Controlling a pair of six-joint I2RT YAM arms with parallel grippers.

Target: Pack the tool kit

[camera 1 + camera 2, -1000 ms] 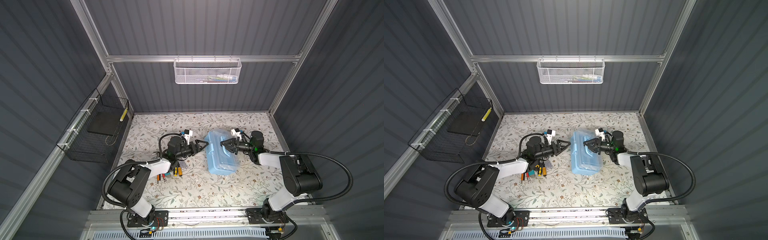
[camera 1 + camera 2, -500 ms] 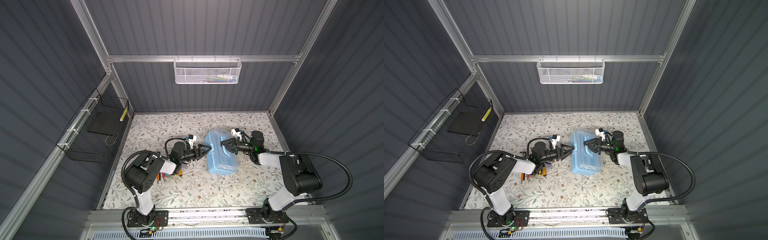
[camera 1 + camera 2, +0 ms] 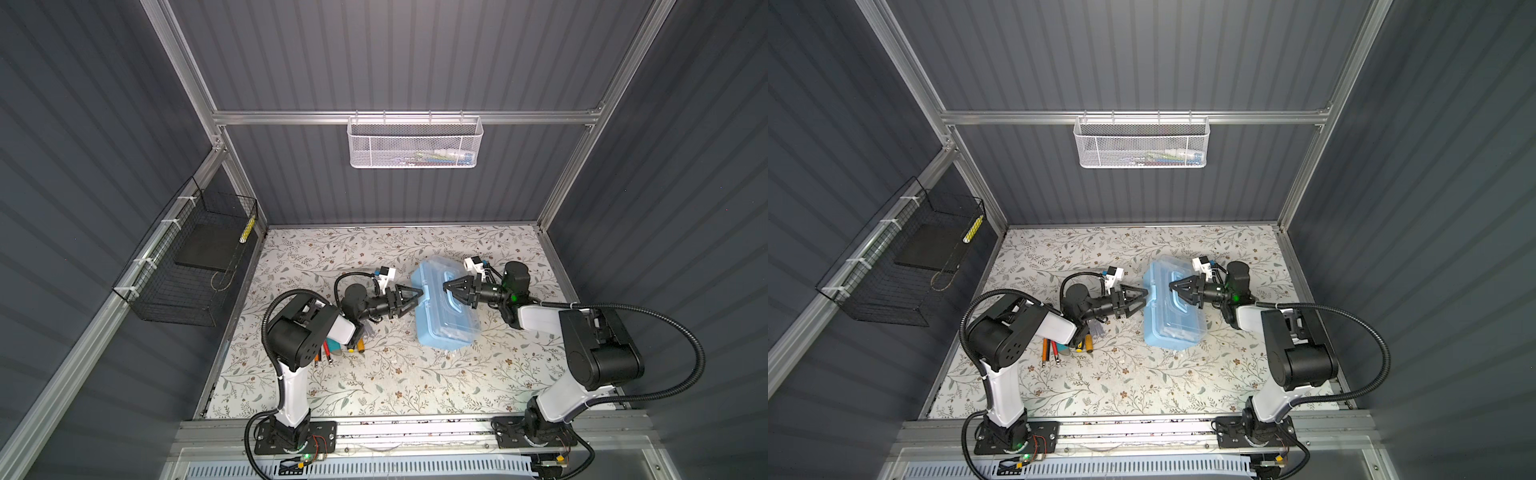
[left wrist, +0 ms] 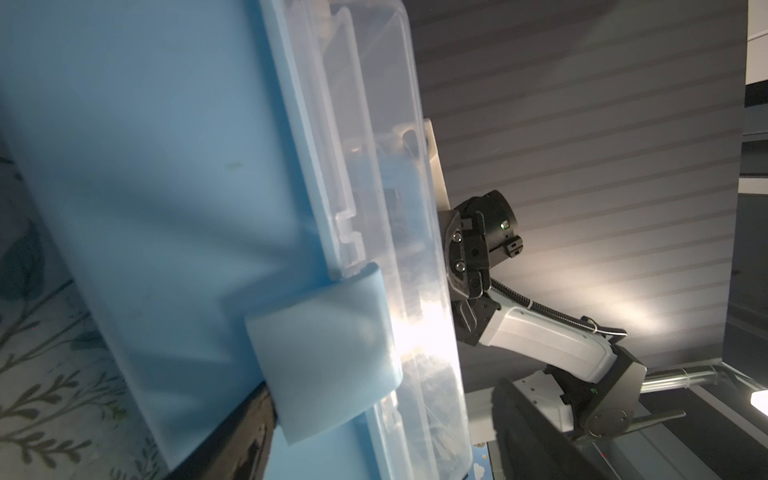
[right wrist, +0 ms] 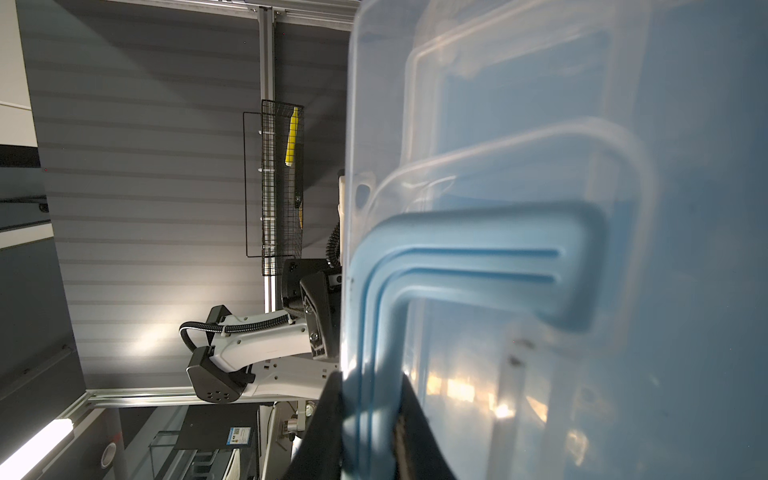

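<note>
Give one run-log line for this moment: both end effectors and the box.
left end effector: open, at box latch | right end effector: shut on handle | loose tools: on table, unpacked

Top views overhead, wrist views hugging box (image 4: 124, 166)

Centre: tool box (image 3: 446, 307) blocks passage between my left gripper (image 3: 417, 299) and right gripper (image 3: 451, 291).
Left: loose tools (image 3: 338, 351) under my arm.
Front mat (image 3: 395, 386): open, passable.
</note>
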